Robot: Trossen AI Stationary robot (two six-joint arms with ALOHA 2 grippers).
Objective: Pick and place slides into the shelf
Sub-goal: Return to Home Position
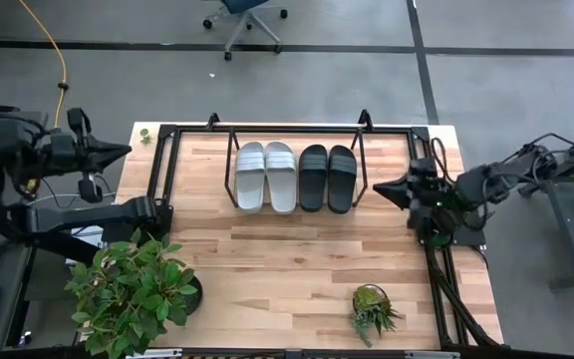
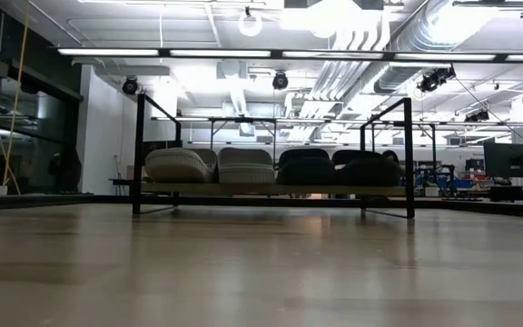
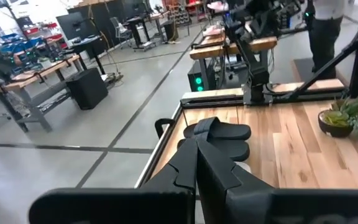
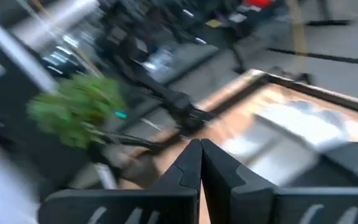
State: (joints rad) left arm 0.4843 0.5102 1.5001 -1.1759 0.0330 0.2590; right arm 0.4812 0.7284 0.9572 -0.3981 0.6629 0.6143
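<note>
Slides (image 1: 280, 178), all four, stand at the far side of the desk (image 1: 297, 269), side by side inside the shelf (image 1: 287, 127). We judge the placing done, with only the return home to do. The left arm (image 1: 68, 214) sits off the desk's left edge and the right arm (image 1: 496, 179) by the shelf's right end. The grey pair (image 1: 265, 176) lies left of the black pair (image 1: 328, 178). The left end effector (image 1: 126, 151) and right end effector (image 1: 377, 186) are both pinched narrow, holding nothing. We would lift the right one clear of the tubing first, then swing it away slowly.
</note>
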